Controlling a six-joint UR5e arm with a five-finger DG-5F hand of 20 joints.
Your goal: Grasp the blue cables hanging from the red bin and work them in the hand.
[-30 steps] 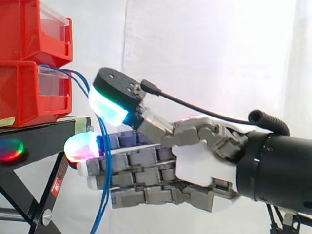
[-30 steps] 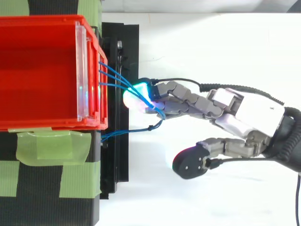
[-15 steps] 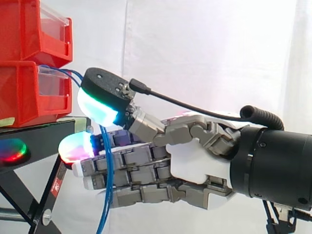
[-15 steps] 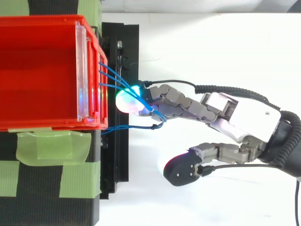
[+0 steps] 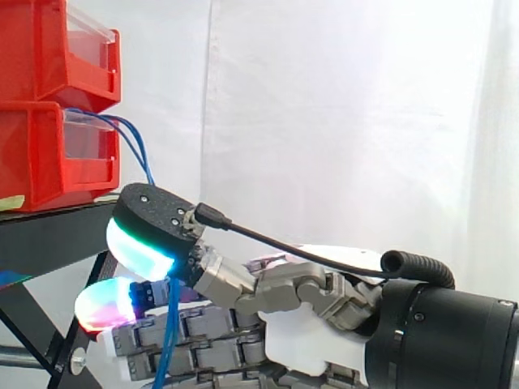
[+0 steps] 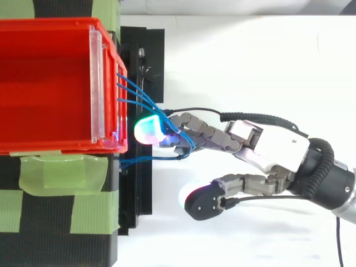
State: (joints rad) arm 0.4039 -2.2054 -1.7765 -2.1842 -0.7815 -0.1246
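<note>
- Fingers point(image 6: 200, 131) of hand point(image 6: 275, 147) reach straight toward red bin point(image 6: 50, 83), unclenched, thumb spread apart.
- Blue cables point(image 5: 168, 324) hanging from bin drape across those fingers.

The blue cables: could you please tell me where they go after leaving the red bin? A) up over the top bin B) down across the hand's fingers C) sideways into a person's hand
B: the blue cables leave the red bin and run down across the fingers of the hand.
</note>
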